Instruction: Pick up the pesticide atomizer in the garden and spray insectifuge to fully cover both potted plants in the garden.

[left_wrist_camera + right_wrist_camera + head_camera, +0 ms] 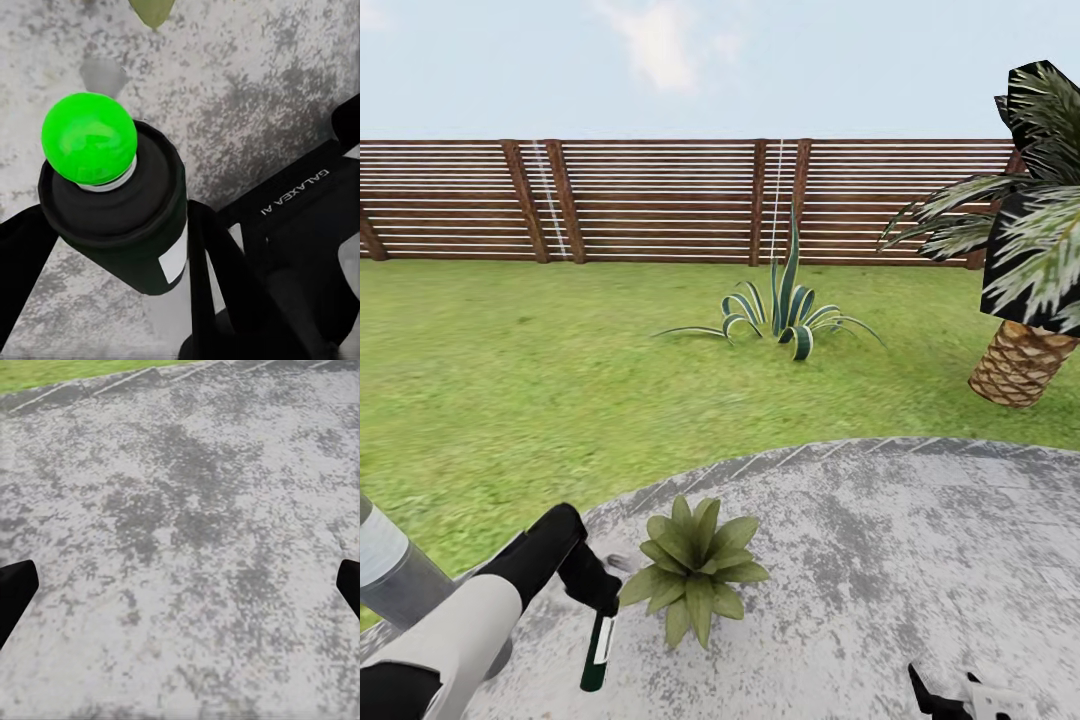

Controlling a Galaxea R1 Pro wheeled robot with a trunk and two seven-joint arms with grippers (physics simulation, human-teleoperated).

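White "GALAXEA AI" lettering marks my left gripper (150, 255), clamped on the pesticide atomizer (124, 210) just left of a potted plant (695, 570); my right gripper (180, 589) is spread apart.

Bright, even daylight fills the head view, under a pale blue sky (720, 60) with soft white cloud. No light source is visible and the light looks flat. Shadows are faint: the potted plant (695, 570) throws almost none onto the patio (920, 560), and the lawn (510, 370) is evenly lit. The render is soft, with smeared grass texture and blocky dark edges around the palm (1035, 250) fronds. In the left wrist view, the close black fingers (217, 285) and the atomizer (120, 202) look slightly blurred, and a small sheen sits on its green cap. The right wrist view shows mottled paving, evenly bright and grainy.
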